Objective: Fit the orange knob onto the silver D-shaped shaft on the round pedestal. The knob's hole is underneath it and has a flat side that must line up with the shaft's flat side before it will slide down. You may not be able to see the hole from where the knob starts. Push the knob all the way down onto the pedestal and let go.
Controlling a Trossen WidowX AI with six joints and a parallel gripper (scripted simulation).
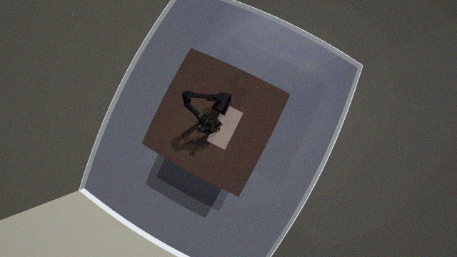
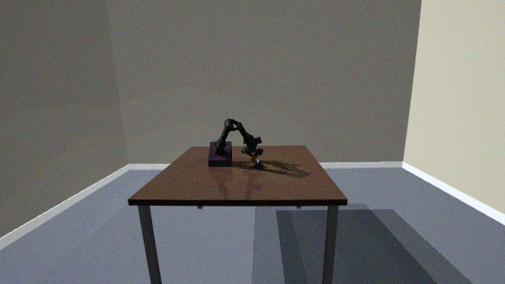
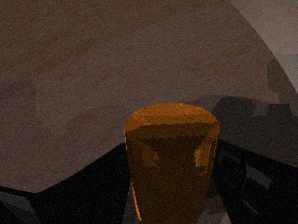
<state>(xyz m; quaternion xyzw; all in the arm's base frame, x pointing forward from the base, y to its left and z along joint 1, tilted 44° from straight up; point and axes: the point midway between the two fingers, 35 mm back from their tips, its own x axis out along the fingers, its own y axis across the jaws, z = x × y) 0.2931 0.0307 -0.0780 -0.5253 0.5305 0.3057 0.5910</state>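
Note:
My gripper (image 1: 214, 130) (image 2: 253, 156) (image 3: 169, 149) is shut on the orange knob (image 1: 217, 130) (image 2: 253, 158) (image 3: 172, 117). In the wrist view the knob shows its rounded end facing up the picture, between the two black fingers, with its sides in shade. In the exterior view the knob is just above and slightly left of the dark round pedestal (image 2: 258, 166). A small bright spot, seemingly the silver shaft (image 2: 257, 161), shows just under the knob. The gap between knob and shaft is too small to judge. The pedestal and shaft cannot be made out in the wrist view. The knob's hole and flat sides are hidden.
The arm's dark purple base block (image 1: 223, 103) (image 2: 220, 158) stands on the brown table (image 1: 250, 143) (image 2: 189, 189). A pale rectangular patch (image 1: 232, 125) lies beside the gripper in the top view. The arm's shadow falls across the table.

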